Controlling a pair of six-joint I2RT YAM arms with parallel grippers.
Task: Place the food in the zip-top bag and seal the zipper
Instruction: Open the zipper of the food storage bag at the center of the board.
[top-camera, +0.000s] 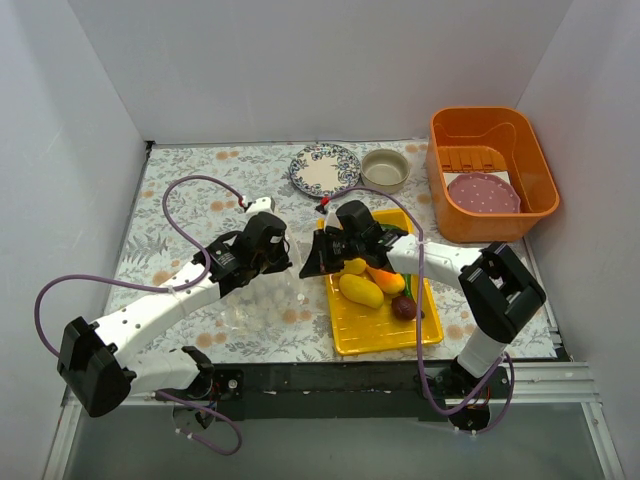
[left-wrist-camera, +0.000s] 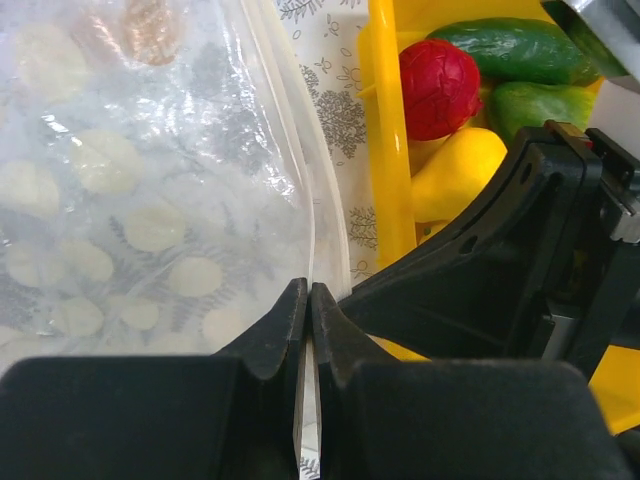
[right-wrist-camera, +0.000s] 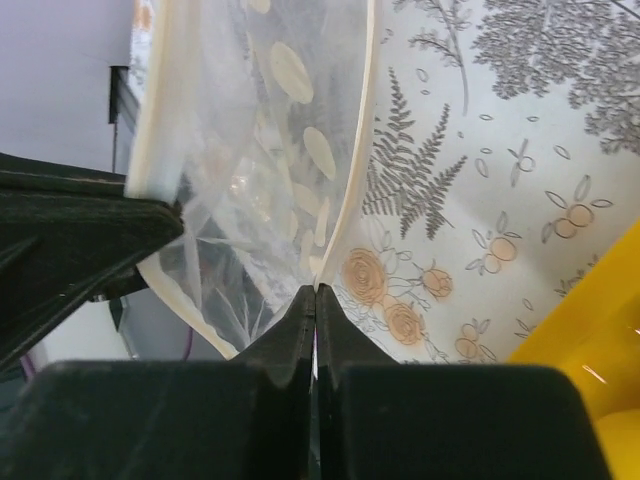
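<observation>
The bag lies just left of the yellow tray holding the food, the left claw and right claw each pinched shut on one lip of its mouth, where slick plastic could slip free and let the opening collapse.

Both arms look built alike. The left arm and the right arm have smooth white links joined by chunky black housings, and the left one's long link is dotted with small round holes. A thin purple cable trails off each. They share a black base bar. The left gripper and right gripper are matte black, with fingers tapering to narrow wedge tips. A small white block with a red spot, perhaps a connector, sits by each wrist.
</observation>
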